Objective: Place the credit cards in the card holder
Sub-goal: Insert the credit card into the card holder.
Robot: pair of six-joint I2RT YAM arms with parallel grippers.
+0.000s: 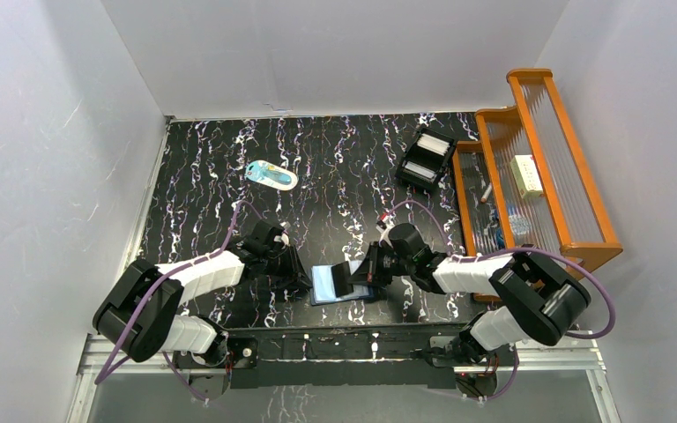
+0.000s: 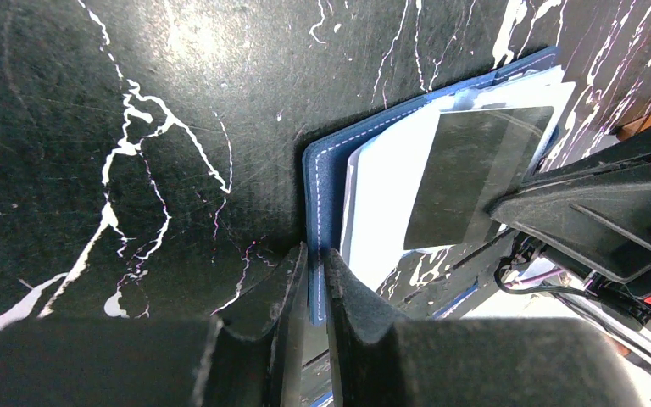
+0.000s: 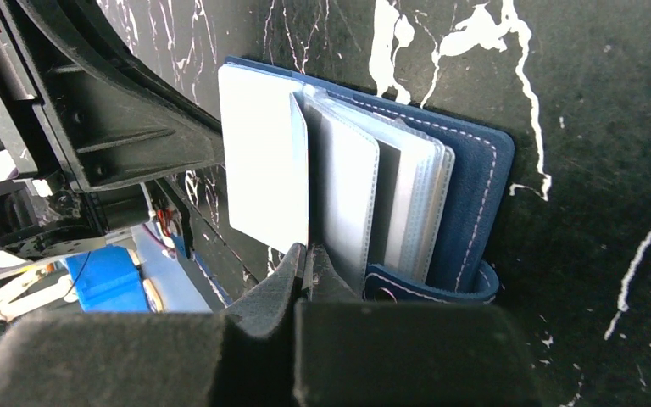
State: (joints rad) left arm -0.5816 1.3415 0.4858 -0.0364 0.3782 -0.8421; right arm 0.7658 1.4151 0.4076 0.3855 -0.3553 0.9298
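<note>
Both arms lean inward, jaws pinching the card holder [image 1: 328,284].

The overhead camera sits high behind the robot and looks steeply down, far enough back to take in the whole desk [image 1: 203,176], with the near edge at 6 o'clock and the far edge at 12. The left wrist camera rides close above the desk, looking past the left claw [image 2: 315,254] at 6 o'clock. The right wrist camera is equally close, with the right claw [image 3: 308,253] at 6 o'clock. All three views share the card holder [image 1: 324,284]. Each wrist view also catches the opposite claw, at about 3 and 10 o'clock respectively.
</note>
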